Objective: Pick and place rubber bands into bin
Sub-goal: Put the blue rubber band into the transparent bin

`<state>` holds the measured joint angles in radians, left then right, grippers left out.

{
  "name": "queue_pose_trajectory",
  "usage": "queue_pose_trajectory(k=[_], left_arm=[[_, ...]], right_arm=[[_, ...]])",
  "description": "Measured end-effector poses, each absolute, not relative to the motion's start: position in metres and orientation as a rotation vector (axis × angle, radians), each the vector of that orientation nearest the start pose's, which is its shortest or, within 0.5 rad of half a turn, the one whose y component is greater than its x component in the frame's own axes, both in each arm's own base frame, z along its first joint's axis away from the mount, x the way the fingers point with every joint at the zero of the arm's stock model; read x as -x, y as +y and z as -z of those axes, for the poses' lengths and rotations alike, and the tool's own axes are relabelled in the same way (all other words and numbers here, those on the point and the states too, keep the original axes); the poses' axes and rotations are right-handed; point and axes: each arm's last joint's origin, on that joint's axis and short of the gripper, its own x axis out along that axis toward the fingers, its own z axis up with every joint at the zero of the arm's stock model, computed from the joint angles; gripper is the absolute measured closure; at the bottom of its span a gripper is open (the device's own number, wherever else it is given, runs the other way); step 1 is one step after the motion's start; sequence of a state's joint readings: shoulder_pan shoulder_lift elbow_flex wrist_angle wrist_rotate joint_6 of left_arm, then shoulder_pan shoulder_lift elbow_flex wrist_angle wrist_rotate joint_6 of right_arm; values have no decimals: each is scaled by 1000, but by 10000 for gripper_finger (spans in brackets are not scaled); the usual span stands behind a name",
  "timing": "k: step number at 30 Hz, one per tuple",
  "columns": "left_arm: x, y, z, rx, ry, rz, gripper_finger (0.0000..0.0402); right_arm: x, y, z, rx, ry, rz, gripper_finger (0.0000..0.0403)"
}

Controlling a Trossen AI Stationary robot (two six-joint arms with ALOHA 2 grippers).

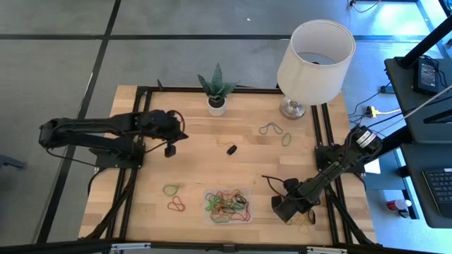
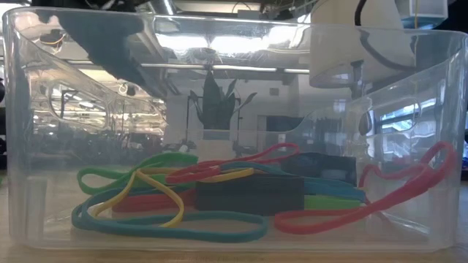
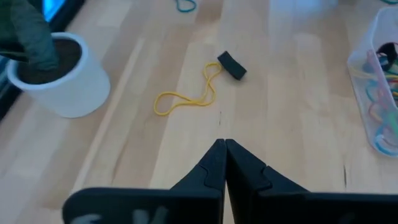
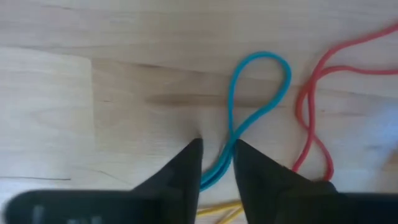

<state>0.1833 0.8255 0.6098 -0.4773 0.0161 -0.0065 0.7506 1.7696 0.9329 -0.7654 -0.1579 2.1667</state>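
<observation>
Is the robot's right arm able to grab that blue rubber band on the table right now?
Probably yes. The right gripper is down at the table with its fingers apart, and the blue rubber band runs bare between them.

Lampshade (image 1: pixel 316 62) hides lamp stem; blue band (image 4: pixel 258 118) partly hidden.

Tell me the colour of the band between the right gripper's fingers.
Blue rubber band, clearest in the right wrist view.

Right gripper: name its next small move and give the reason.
Probably close the fingers. In the right wrist view the right gripper is down at the table with its jaws parted and a blue rubber band running between the fingertips, not yet pinched. Once it is gripped, lifting toward the bin would follow. The left gripper is moving, shut.
</observation>
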Motion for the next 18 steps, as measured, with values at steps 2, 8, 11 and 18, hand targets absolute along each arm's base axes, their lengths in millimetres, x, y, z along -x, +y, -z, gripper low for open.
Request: queue_pose_trajectory(k=[2,8,11,18], left_arm=[[-160,26,-245,63,683,-166,400],[-147,15,-250,58,673,-194,400],[-143,10,-250,61,676,-198,400],[-143,3,-251,33,671,-193,400]], right_arm=[[-201,193,-124,-1107,1426,1125,331],[-201,193,-128,-1070,1404,1110,391],[-205,194,-141,-989,1346,1130,398],[-226,203,-209,-833,1134,1076,401]])
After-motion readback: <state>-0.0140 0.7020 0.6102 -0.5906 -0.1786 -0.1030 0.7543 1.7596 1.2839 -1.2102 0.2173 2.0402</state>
